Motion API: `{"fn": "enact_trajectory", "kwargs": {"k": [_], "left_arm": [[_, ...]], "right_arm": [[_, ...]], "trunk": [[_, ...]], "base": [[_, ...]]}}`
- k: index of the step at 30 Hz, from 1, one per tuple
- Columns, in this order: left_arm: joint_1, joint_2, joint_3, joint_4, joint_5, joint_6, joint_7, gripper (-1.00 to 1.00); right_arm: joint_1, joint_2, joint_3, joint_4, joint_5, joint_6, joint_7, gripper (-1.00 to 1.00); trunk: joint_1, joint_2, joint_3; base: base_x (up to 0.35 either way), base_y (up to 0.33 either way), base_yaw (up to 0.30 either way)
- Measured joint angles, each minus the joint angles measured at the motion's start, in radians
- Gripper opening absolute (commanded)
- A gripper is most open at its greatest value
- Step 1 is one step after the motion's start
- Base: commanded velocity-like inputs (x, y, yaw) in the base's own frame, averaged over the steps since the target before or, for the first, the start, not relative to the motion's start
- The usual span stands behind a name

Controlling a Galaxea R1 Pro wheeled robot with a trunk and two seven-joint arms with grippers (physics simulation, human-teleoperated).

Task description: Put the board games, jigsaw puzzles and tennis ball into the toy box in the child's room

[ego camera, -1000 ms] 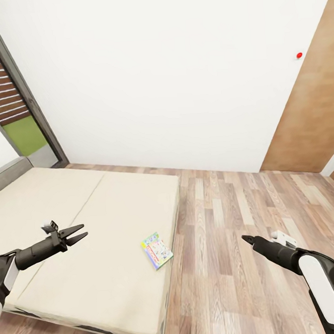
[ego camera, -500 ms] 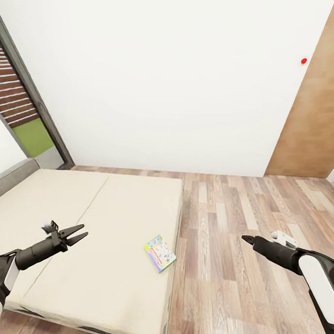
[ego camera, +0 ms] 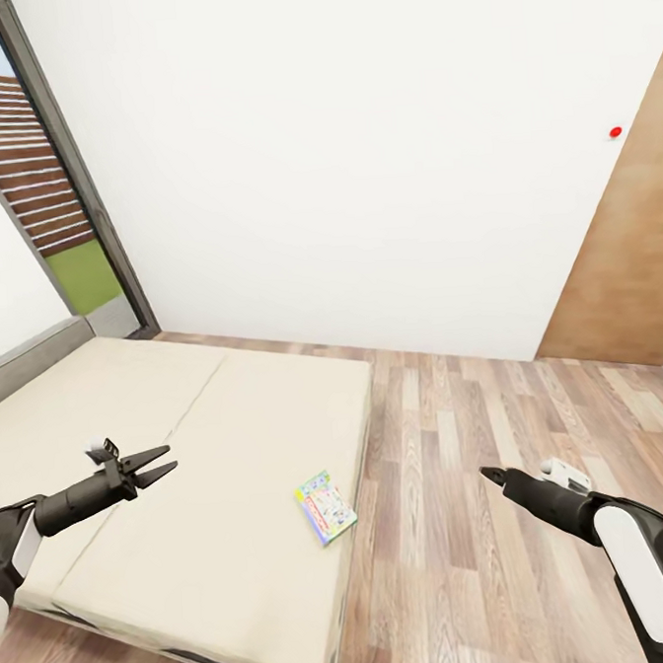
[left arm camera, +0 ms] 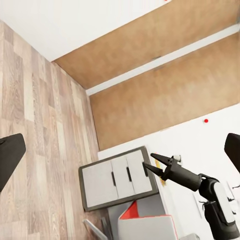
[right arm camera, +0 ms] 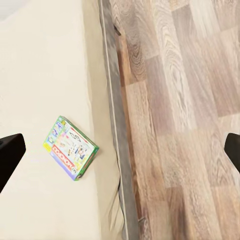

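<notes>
A white-green board game (ego camera: 326,507) with a red band lies on the beige mattress of the bed (ego camera: 182,461), beside a brown wood-plank floor (ego camera: 480,479) and a plain white wall (ego camera: 339,153).

A bedroom in a home: a low, wide bed (ego camera: 182,451) with a bare beige mattress and grey headboard stands on wood-plank flooring (ego camera: 480,479) against a plain white wall (ego camera: 339,153). A colourful board game (ego camera: 326,507) lies near the mattress edge. A floor-length window (ego camera: 41,213) with a dark frame looks onto slatted fencing and grass; brown wooden panelling (ego camera: 624,271) lines the far side.
</notes>
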Motion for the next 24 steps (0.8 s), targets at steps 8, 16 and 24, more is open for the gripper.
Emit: {"fn": "enact_trajectory", "kwargs": {"k": [8,16,24], "left_arm": [[0.0,0.0,0.0,0.0,0.0,0.0,0.0,1.0],[0.0,0.0,0.0,0.0,0.0,0.0,0.001,1.0],[0.0,-0.004,0.0,0.0,0.0,0.0,0.001,1.0]], "right_arm": [[0.0,-0.005,0.0,0.001,-0.001,0.0,0.0,1.0],[0.0,-0.006,-0.001,0.001,-0.001,0.0,0.0,1.0],[0.0,-0.006,-0.002,0.003,-0.002,0.002,0.0,1.0]], "trunk": [[0.0,0.0,0.013],[0.0,0.0,0.023],[0.0,0.0,0.025]], "base": [[0.0,-0.046,0.134],[0.0,-0.002,0.146],[0.0,0.0,0.018]]}}
